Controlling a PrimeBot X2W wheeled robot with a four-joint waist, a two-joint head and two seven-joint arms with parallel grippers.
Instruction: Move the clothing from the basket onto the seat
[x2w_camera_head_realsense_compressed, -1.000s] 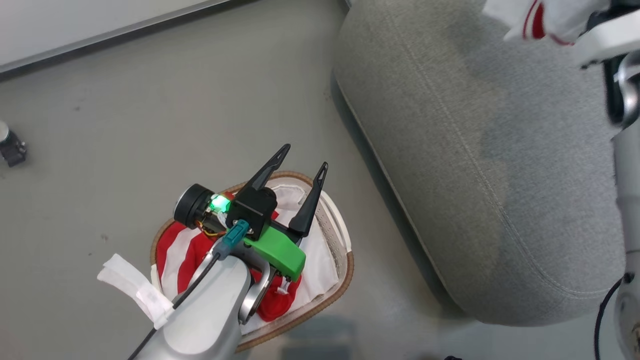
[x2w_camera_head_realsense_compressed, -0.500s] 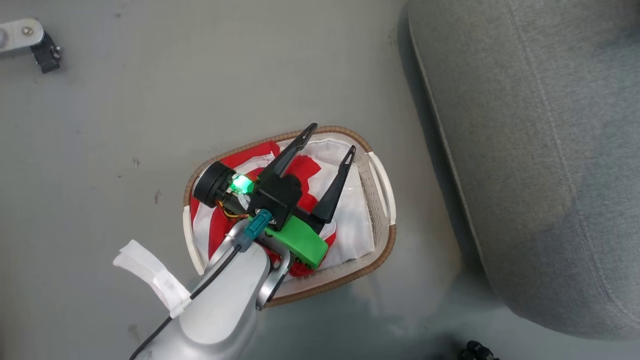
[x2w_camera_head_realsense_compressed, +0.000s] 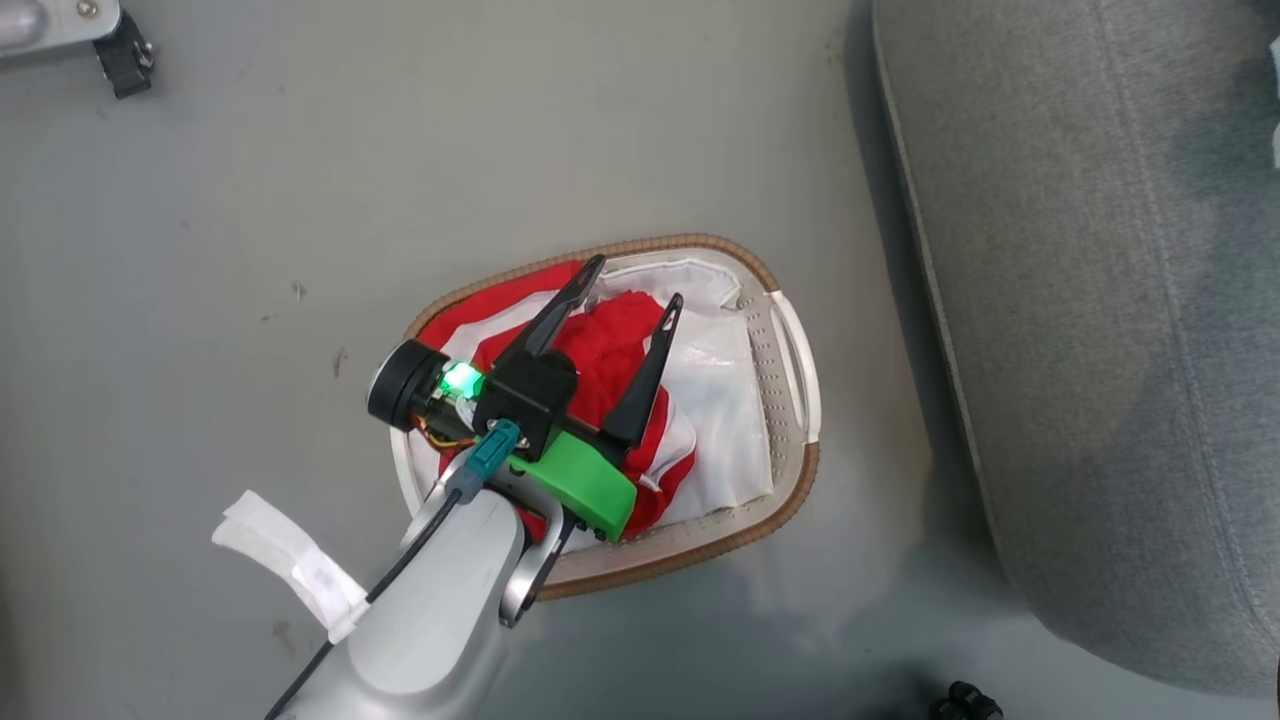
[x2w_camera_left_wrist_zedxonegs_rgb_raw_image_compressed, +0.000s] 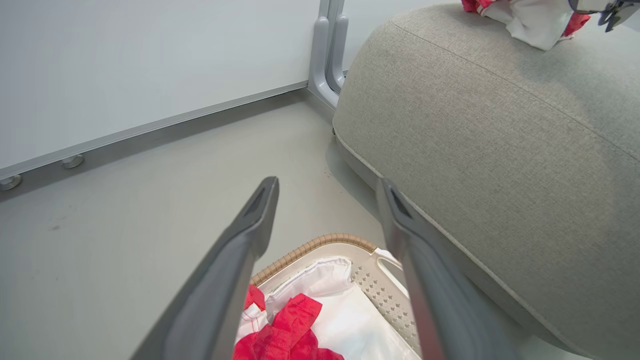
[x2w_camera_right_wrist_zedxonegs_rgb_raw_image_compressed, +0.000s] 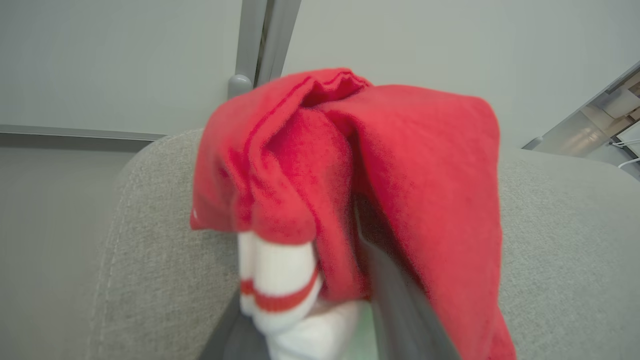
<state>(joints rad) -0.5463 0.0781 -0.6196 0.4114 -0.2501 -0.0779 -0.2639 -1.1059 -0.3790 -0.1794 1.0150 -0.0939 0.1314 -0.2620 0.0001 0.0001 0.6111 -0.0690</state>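
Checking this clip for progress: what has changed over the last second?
Mostly the right gripper came down and began to open. The left gripper stays open above the clothing in the basket, holding nothing. Another garment is still over the seat.

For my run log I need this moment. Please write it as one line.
left tool: open, above basket | basket: red clothing inside | right tool: red garment draped on it, over seat, jaws hidden
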